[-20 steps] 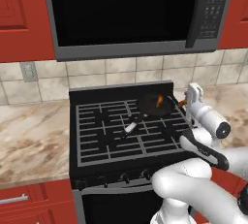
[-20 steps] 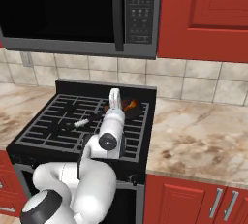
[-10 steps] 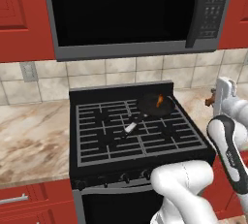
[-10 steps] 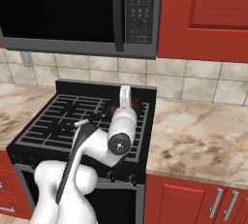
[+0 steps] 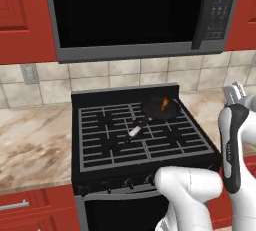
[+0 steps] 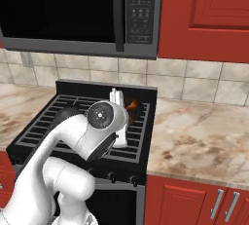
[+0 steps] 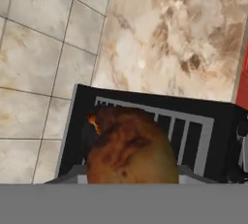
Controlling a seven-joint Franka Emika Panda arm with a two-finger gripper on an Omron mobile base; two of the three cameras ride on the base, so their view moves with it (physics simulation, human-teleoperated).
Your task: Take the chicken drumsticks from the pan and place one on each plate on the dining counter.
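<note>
A chicken drumstick (image 7: 130, 148) is shown close before the hand camera as a rounded, mottled orange-brown mass with darker patches, its lower part cut off by the bottom of that view; it is seen held between the jaws, which are set wide apart around it, although the fingertips themselves are hidden. A second drumstick (image 5: 164, 104) is shown as a small orange piece lying in the pan (image 5: 159, 108), a small round dark frying pan whose black handle ends in a pale silver-white tip pointing toward the front of the stove. In the right base view an orange patch (image 6: 132, 105) is visible just beside the raised hand; whether it belongs to the held piece or to the one in the pan cannot be told. Two drumsticks and one pan are thus counted. The pan is set on the rear right part of the black stove grate (image 5: 115, 140). The gripper (image 5: 234, 93) is seen raised at the right edge of the left base view, beyond the right side of the stove and over the marbled countertop (image 6: 199, 141). One microwave (image 5: 135, 15) with a dark door is mounted above the stove, against a beige tiled wall (image 6: 194, 83). Red cabinets (image 6: 209, 17) are placed beside and below, and one wall outlet (image 5: 30, 73) is set in the tiles at left.
</note>
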